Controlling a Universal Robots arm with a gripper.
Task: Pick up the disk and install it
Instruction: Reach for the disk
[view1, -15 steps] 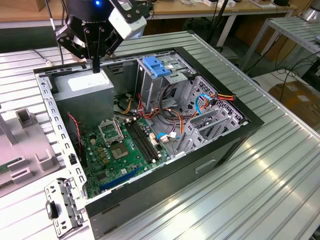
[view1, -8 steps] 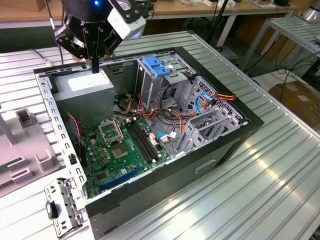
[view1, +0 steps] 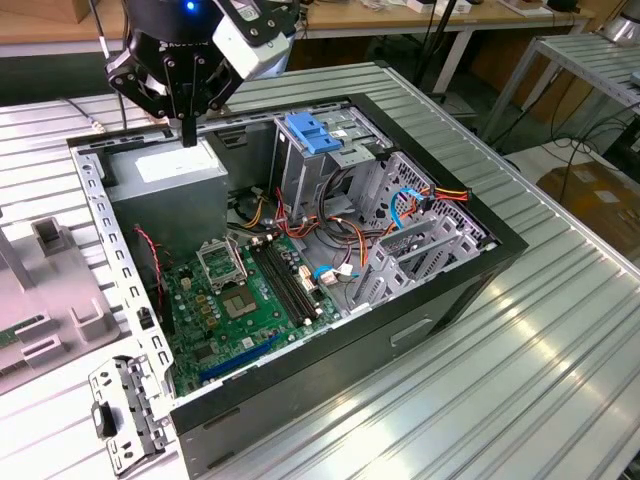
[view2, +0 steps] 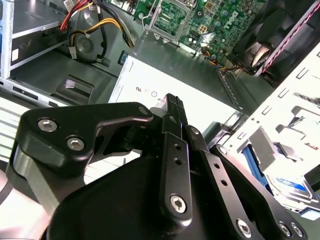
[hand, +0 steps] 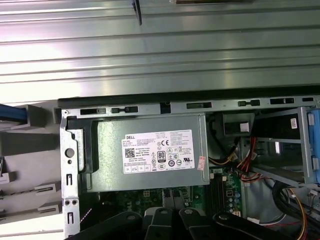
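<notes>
In the exterior view, your end effector (view1: 188, 132) hangs clenched and empty directly above the power-supply box (view1: 165, 172), with its fingertips aimed down at the box's top face. Since it carries nothing, I judge the pick-up has not been made. The computer case (view1: 400, 325) lies open on the ribbed table (view1: 530, 390), so you can reach its inside from above. Across the case from the power-supply box stands the drive cage (view1: 330, 165), with a blue bracket (view1: 313, 133) on top. Loose cables (view1: 300, 235) hang between the box and the cage, over the motherboard (view1: 235, 300), and they would crowd any approach to the cage.

In the second wrist view, the closed end effector (view2: 172, 100) reaches over the power-supply box (view2: 150, 82). The disk (view2: 290, 186) lies outside the case, beyond the perforated side wall (view2: 295, 95) that flanks the power-supply box. You can see its label with a blue band. That wall stands between the end effector and the disk.

In the first wrist view, the power-supply box (hand: 150, 152) sits squarely below the camera. A blue strip (hand: 12, 112) past the case edge from the box is probably the disk's carrier, but too little of it shows to be sure.
</notes>
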